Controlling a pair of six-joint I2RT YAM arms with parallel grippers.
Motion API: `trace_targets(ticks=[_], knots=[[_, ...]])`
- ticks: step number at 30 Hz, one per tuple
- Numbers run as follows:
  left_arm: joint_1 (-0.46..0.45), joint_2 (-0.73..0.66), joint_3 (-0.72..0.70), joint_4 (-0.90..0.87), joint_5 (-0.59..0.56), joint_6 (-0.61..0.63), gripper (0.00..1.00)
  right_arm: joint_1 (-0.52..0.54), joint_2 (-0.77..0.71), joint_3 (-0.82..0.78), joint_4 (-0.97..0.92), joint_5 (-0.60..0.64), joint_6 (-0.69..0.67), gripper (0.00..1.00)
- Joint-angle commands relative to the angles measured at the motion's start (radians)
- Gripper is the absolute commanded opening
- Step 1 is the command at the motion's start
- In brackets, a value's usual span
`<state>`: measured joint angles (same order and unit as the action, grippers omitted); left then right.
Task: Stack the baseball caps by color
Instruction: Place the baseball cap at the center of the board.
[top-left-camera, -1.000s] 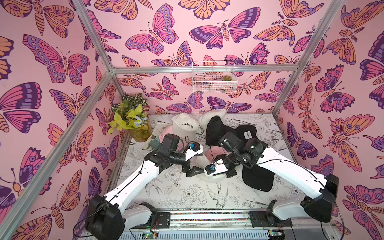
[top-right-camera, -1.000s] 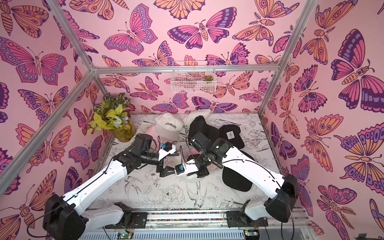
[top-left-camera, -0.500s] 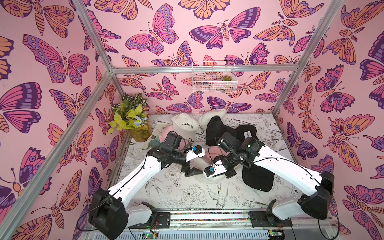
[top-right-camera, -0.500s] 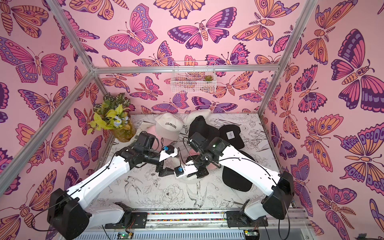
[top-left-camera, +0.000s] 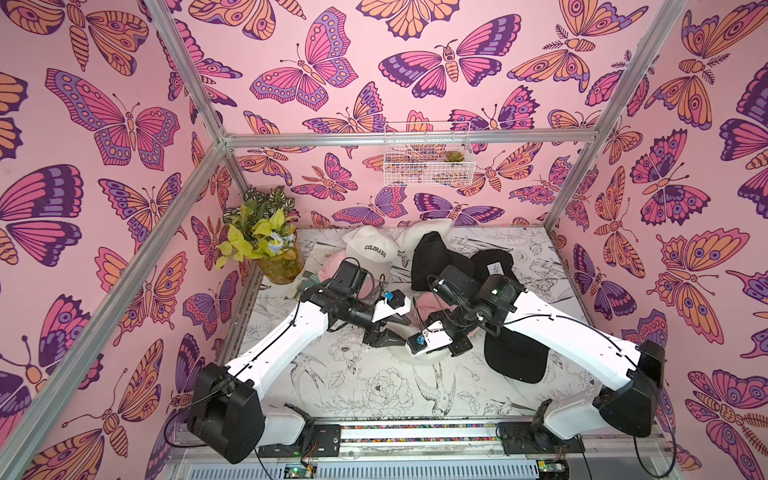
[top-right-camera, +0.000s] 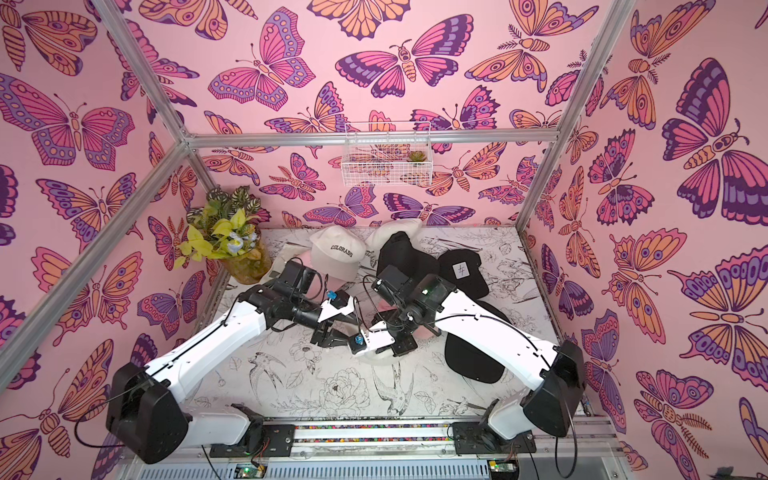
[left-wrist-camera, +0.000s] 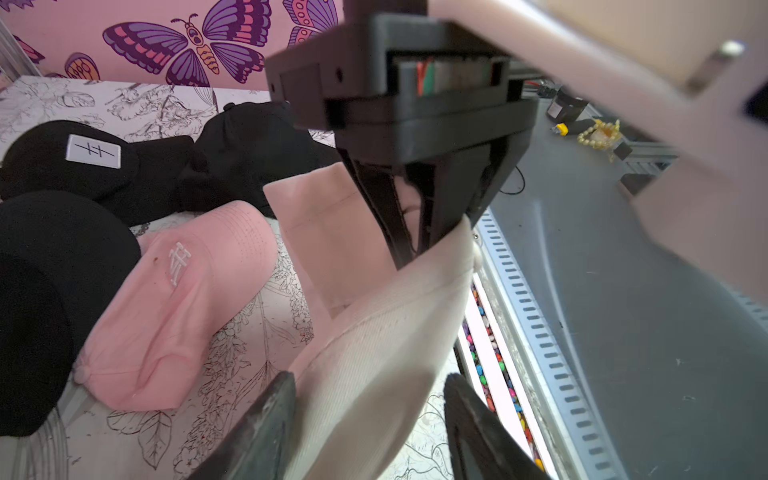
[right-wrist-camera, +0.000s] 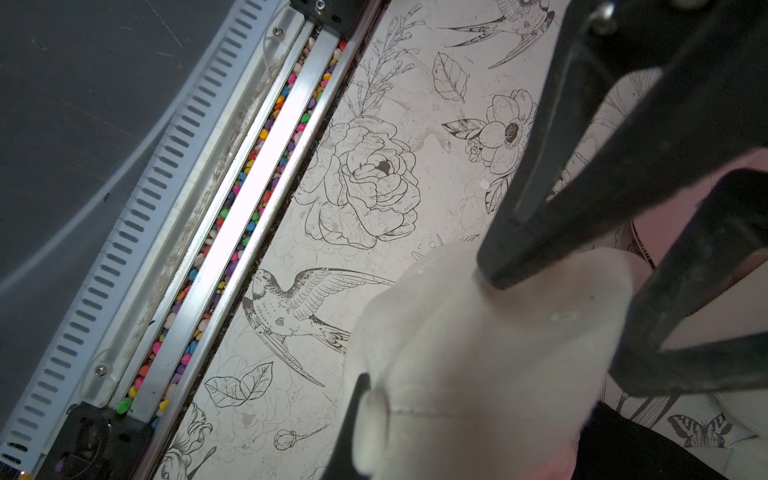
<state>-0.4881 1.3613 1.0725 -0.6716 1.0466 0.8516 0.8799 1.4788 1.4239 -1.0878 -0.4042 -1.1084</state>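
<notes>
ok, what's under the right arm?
A pink cap and a black cap, each partly covered by the right arm. Whether anything else lies beneath it cannot be seen.

Both top views look steeply down from high over the front edge of the table (top-left-camera: 374, 386) toward the back wall (top-left-camera: 415, 199), sharing nearly the whole scene. The wrist views sit very near — the left wrist faces across the table at the right gripper (left-wrist-camera: 424, 249), the right wrist down toward the front rail (right-wrist-camera: 237, 195) — and both frame the same cream cap (left-wrist-camera: 374, 353).
</notes>
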Motion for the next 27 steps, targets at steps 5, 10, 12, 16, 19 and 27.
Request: trace_targets(ticks=[5, 10, 12, 16, 19, 27], knots=[[0.006, 0.014, 0.023, -0.057, 0.008, 0.023, 0.33, 0.007, -0.026, 0.009, 0.014, -0.019, -0.002, 0.0], [0.008, -0.018, 0.023, -0.056, -0.073, -0.008, 0.0, 0.003, -0.07, -0.051, 0.069, -0.071, 0.031, 0.01], [0.009, -0.041, 0.013, -0.038, -0.074, -0.025, 0.0, -0.008, -0.076, -0.077, 0.086, -0.08, 0.056, 0.02], [0.038, -0.044, 0.023, 0.015, -0.061, -0.147, 0.0, -0.06, -0.092, -0.147, 0.114, -0.144, 0.107, 0.27], [0.063, -0.044, 0.016, 0.014, -0.009, -0.139, 0.0, -0.101, -0.1, -0.186, 0.126, -0.192, 0.122, 0.44], [0.094, -0.06, 0.008, 0.019, 0.074, -0.128, 0.0, -0.143, -0.066, -0.221, 0.121, -0.2, 0.089, 0.51]])
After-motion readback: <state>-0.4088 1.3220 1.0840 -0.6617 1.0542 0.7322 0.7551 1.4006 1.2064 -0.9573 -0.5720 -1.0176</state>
